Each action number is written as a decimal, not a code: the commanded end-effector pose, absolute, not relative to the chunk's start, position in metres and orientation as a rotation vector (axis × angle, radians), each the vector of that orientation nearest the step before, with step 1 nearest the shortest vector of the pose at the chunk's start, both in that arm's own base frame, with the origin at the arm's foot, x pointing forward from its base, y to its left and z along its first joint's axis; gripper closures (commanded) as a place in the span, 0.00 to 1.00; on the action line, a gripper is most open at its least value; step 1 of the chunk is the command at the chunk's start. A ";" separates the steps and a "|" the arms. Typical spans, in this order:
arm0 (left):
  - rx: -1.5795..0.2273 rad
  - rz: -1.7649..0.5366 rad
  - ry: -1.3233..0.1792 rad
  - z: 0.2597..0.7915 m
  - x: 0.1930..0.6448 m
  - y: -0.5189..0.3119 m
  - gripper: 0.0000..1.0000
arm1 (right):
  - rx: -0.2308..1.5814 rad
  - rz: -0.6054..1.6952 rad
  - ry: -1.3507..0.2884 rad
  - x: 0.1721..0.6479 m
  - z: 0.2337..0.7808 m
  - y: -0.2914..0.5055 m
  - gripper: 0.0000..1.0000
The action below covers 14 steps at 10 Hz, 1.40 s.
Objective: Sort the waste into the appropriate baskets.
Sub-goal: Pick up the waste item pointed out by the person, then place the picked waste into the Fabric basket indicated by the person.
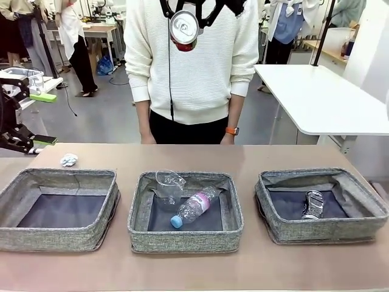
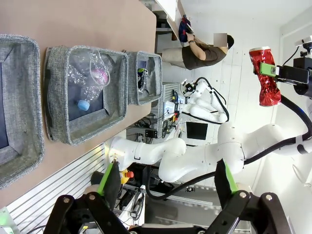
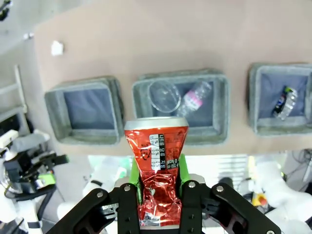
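Holds red can clamped in right gripper above middle basket, with left gripper open; best lowered over right basket, beside silver can.

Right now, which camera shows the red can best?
The right wrist view: the red can is close, clamped in the right gripper. The front view shows its silver end; the left wrist view, a small distant side.
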<state>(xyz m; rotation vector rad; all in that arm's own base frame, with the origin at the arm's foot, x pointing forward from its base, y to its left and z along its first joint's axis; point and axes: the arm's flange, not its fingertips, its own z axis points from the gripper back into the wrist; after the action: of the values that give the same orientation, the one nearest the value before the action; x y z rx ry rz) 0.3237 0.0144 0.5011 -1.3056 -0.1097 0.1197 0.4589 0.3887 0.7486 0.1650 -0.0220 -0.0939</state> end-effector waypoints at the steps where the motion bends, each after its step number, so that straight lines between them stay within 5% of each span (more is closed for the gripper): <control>1: -1.318 0.104 -0.120 0.502 0.323 0.014 0.00 | 0.172 -0.089 -0.011 0.455 0.750 0.389 0.67; 14: -1.318 0.104 -0.120 0.502 0.323 0.014 0.00 | 0.172 -0.089 -0.011 0.455 0.750 0.389 0.67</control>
<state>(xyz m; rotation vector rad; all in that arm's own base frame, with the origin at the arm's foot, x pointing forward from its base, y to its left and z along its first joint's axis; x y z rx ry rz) 0.3237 0.0144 0.5011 -1.3056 -0.1097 0.1197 0.4589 0.3888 0.7486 0.1650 -0.0220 -0.0939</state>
